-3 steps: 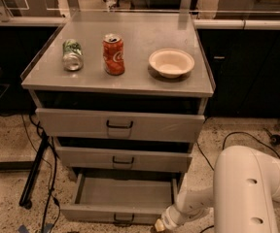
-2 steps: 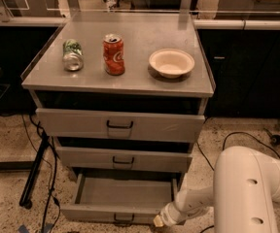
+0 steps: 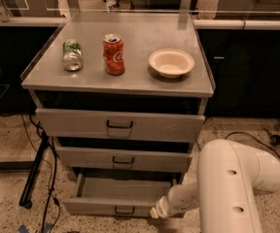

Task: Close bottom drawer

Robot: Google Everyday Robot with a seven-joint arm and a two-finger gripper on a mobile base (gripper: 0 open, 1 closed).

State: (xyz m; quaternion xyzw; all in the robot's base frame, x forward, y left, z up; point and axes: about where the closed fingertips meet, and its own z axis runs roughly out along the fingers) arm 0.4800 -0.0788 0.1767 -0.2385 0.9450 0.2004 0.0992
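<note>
The bottom drawer is the lowest of three grey drawers in the cabinet. It stands pulled out, with its plain grey tray showing and a small black handle on its low front panel. My gripper is at the end of the white arm, low in the view. It is against the right part of the bottom drawer's front panel, just right of the handle.
The middle drawer and top drawer sit further in. On the cabinet top stand a green can on its side, a red can and a white bowl. A black stand leg and cables lie at the left.
My gripper has moved a little left and toward the cabinet. The bottom drawer's front has slid slightly inward with it.
</note>
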